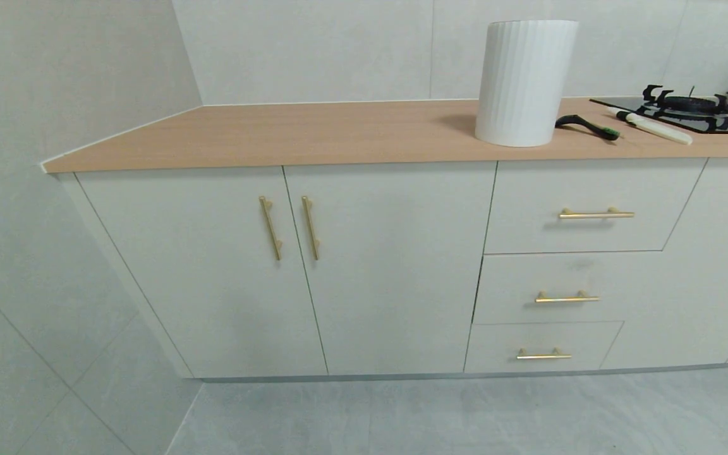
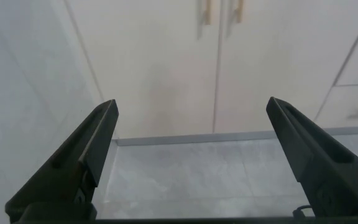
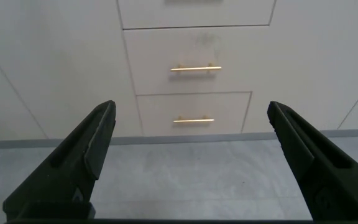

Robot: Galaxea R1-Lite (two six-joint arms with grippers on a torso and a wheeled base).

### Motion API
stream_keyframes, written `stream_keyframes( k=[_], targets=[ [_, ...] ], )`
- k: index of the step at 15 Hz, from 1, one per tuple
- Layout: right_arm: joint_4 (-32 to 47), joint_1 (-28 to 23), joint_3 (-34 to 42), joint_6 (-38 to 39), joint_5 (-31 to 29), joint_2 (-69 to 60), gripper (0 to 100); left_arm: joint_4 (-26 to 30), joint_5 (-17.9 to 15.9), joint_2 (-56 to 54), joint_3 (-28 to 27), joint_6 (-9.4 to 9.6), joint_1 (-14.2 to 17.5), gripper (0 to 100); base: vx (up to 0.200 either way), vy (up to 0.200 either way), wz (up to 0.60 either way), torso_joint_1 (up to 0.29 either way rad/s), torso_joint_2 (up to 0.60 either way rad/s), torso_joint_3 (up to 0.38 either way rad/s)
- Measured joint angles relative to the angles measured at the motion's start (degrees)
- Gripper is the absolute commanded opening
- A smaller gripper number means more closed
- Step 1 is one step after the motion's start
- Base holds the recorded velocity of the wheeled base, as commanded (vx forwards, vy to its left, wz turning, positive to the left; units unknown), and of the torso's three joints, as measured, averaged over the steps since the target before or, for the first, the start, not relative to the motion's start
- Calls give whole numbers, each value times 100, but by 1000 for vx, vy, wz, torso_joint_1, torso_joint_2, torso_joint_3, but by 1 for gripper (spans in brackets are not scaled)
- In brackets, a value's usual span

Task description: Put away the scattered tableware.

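Two hands spread wide, left hand (image 2: 190,104) facing cabinet doors (image 2: 154,62), right hand (image 3: 190,106) facing drawers (image 3: 197,53), stove (image 1: 692,105) partly cropped

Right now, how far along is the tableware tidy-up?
Done: nothing visible yet. The black-handled utensil and the white utensil lie on the counter beside the white ribbed holder. In hand: nothing; the left hand and right hand are open and empty, low before the shut cabinet fronts. Left: picking up both utensils and putting them away.
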Motion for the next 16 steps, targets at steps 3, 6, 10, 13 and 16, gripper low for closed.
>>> stream_keyframes(
  k=[3,6,10,13,16],
  targets=[
    [0,0,0,-2,0,0,100,-2,0,0,-2,0,-2,100,0,-200,0,5,1,4],
    [0,2,0,-7,-2,0,100,-2,0,0,-2,-2,-2,100,0,-67,0,1,1,1],
    [2,-5,0,-5,-2,2,100,-2,2,0,0,-9,-2,100,0,0,0,0,0,0],
    [2,2,0,-2,0,2,100,-2,2,0,0,-5,0,100,200,0,0,1,-1,2],
    [2,5,0,-5,0,2,100,0,-2,0,0,-5,-2,100,200,0,0,4,2,1]
  ],
)
